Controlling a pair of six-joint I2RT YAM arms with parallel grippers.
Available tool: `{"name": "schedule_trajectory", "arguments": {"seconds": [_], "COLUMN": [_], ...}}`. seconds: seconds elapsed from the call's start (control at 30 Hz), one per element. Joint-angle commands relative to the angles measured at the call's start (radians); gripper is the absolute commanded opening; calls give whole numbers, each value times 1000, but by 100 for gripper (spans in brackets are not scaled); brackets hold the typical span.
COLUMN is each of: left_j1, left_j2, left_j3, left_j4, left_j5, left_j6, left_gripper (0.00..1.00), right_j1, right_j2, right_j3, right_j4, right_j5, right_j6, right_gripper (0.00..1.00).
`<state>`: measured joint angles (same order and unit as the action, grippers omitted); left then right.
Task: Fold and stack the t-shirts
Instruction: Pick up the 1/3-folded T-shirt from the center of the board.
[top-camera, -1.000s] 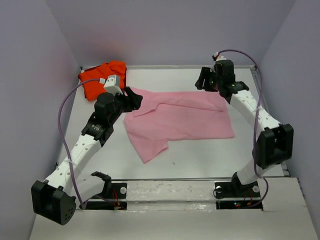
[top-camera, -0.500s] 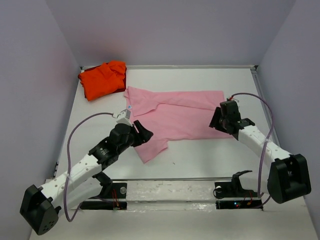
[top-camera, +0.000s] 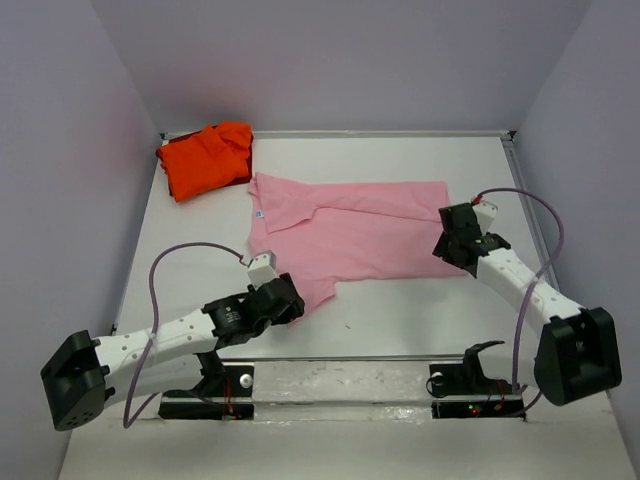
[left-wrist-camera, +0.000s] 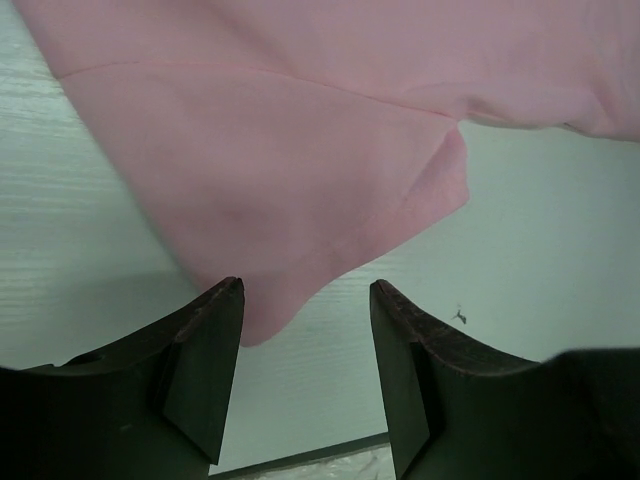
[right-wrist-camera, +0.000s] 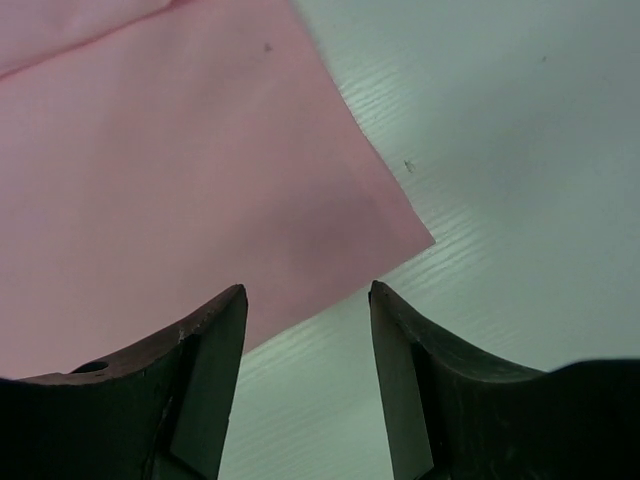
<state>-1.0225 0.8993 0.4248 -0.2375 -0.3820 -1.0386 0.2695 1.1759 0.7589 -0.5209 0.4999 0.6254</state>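
Observation:
The light pink t-shirt (top-camera: 350, 235) lies spread flat across the middle of the white table (top-camera: 400, 320). The orange-red t-shirt (top-camera: 205, 160) sits folded in the far left corner. My left gripper (top-camera: 297, 303) is low at the pink shirt's near left sleeve tip. In the left wrist view the left gripper (left-wrist-camera: 306, 290) is open, and the pink sleeve (left-wrist-camera: 300, 150) ends just ahead of the left finger. My right gripper (top-camera: 447, 248) is at the shirt's near right corner. In the right wrist view the right gripper (right-wrist-camera: 307, 290) is open, with the pink cloth (right-wrist-camera: 150, 180) edge running between its fingertips.
Lilac walls close in the table on the left, right and far sides. Bare white table surface (right-wrist-camera: 500, 150) lies to the right of the pink shirt. The arm bases (top-camera: 230, 385) stand on the near edge strip.
Both arms have swung from the pink shirt's far corners to its near side: the left down to the sleeve tip, the right to the near right corner. The shirt lies still.

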Motion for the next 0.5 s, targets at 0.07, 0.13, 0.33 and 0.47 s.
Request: {"name": "schedule_trajectory", "arguments": {"seconds": [0.07,0.13,0.33,0.47], "left_j1": [-19,-24,-36,-68], "left_j2": [53,78,193,236], "left_j3": [-8,3,57,65], "left_j4": [-52,-54,-92,-89], "left_j5": [-175,-191,-224,-198], "left_j6": [-70,-72,-74,-89], "left_gripper": [63,63,63,63], "right_j1": [13,13,13,13], "right_j2": [195,196,163,189], "right_j3": [106,111,100,102], "right_j4": [-48,-30,1,1], "right_j5": [15,-10,-49,-32], "right_j6": [10,17,-6,-16], "right_gripper": [56,56,56,56]}}
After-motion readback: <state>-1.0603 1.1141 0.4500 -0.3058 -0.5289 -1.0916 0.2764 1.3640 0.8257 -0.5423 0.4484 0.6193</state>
